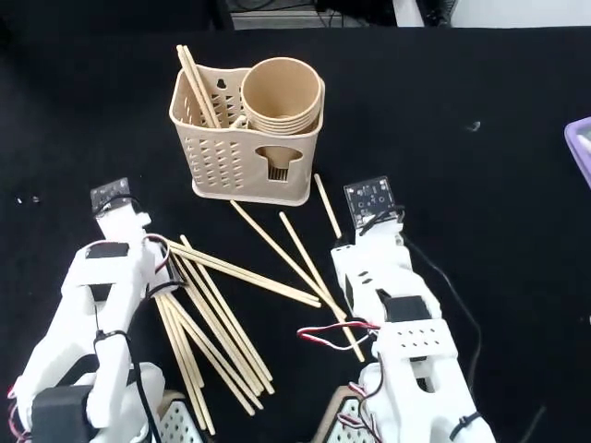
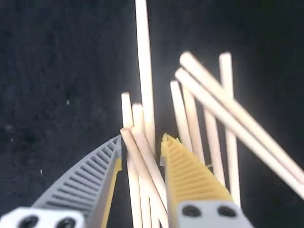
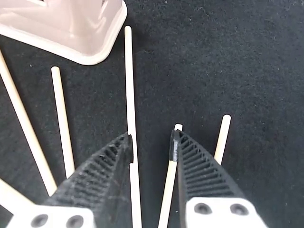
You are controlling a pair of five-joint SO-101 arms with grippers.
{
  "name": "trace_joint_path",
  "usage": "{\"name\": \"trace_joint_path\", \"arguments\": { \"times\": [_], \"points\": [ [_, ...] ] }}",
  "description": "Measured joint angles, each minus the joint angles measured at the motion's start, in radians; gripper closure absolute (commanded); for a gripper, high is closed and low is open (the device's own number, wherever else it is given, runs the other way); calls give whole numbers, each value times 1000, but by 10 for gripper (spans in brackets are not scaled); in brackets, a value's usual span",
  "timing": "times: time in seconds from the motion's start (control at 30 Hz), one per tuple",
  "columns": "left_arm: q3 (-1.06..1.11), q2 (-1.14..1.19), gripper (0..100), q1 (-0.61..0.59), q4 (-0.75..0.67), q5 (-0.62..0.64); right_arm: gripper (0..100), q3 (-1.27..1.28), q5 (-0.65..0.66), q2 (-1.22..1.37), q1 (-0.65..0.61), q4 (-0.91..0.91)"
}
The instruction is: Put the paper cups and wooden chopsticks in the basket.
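A beige perforated basket [image 1: 242, 157] stands at the back centre, its corner [image 3: 80, 28] also seen from the right wrist. It holds stacked paper cups [image 1: 282, 92] and a few wooden chopsticks [image 1: 198, 85]. Several more chopsticks [image 1: 214, 318] lie fanned on the black table beside the left arm [image 1: 102, 277]. My left gripper [image 2: 141, 142] is partly closed low over this pile, with a few sticks [image 2: 142, 156] between its fingers. My right gripper [image 3: 151, 138] is open just above the table. One chopstick [image 3: 128, 85] runs along one finger and another [image 3: 169, 185] along the other.
Single chopsticks [image 1: 277, 245] lie between the basket and the right arm [image 1: 388, 277], one [image 1: 326, 205] close to the basket's corner. A purple object [image 1: 580, 143] sits at the table's right edge. Black table lies bare to the right of the basket.
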Motion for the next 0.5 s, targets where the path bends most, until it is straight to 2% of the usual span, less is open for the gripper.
{"name": "trace_joint_path", "arguments": {
  "times": [0.27,0.4,0.5],
  "points": [
    [0,3,865,-46,-203,-2,857,0,0,0,0,0],
    [0,5,861,-52,-216,-2,857,0,0,0,0,0],
    [-9,5,827,-57,-130,0,857,0,0,0,0,0]
  ]
}}
